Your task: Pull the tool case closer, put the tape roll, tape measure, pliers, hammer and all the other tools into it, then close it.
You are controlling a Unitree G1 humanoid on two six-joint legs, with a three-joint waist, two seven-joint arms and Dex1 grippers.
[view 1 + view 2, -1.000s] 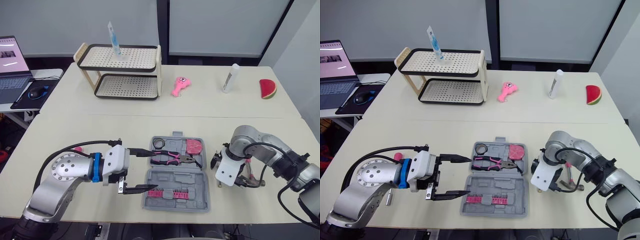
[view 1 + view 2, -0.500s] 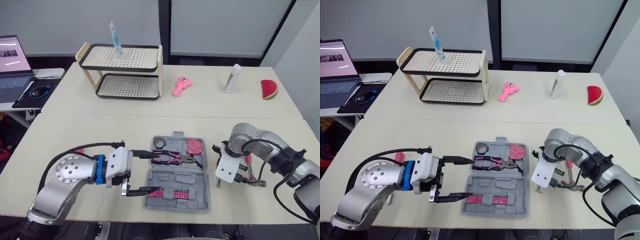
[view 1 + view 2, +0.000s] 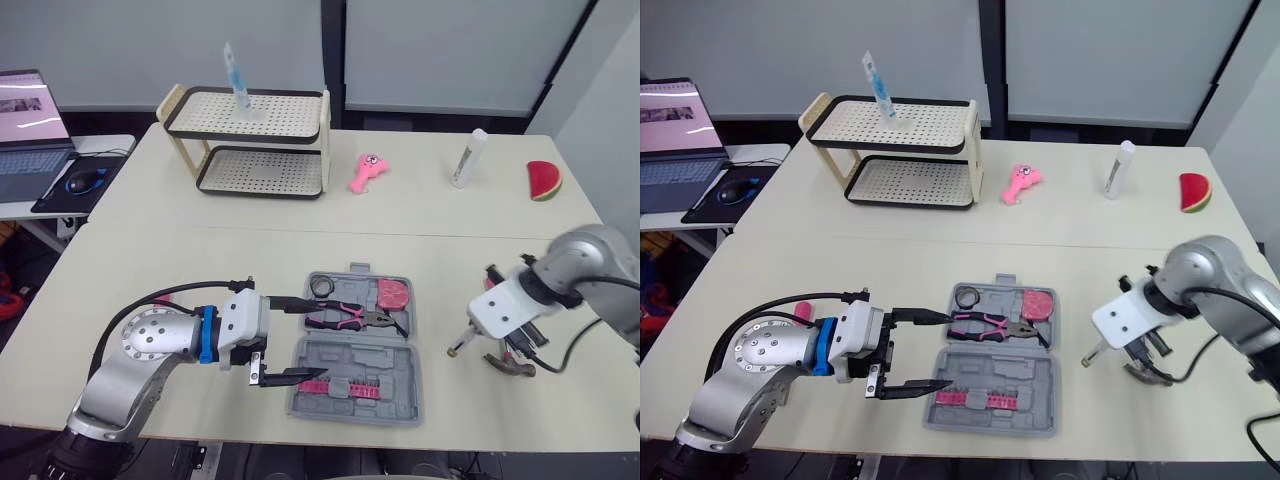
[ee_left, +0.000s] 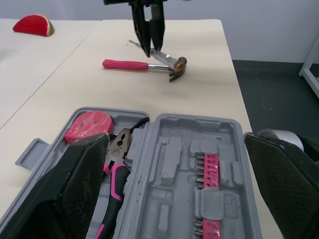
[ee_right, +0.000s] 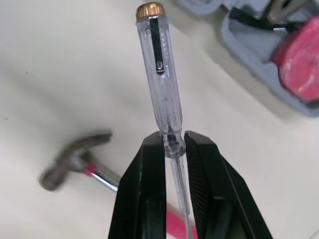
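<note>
The grey tool case [image 3: 400,368] lies open in front of me. In it are pink-handled pliers [image 3: 345,317], a pink tape measure [image 3: 391,293], a small tape roll [image 3: 318,287] and a pink bit strip [image 3: 340,387]. My left gripper [image 3: 313,338] is open, one finger on each side of the case's left edge. My right gripper [image 5: 173,137] is shut on a clear-handled screwdriver [image 5: 158,74], held off the table to the right of the case. Just beyond it, the pink-handled hammer [image 4: 144,65] lies on the table.
A two-tier rack [image 3: 250,140] stands at the back left. Along the far side lie a pink toy [image 3: 362,172], a white bottle [image 3: 468,157] and a watermelon slice [image 3: 545,180]. A laptop [image 3: 30,110] sits on a side desk to the left.
My right gripper has come up from beside the hammer and moved right, carrying the screwdriver. The left gripper stays open at the case's left edge.
</note>
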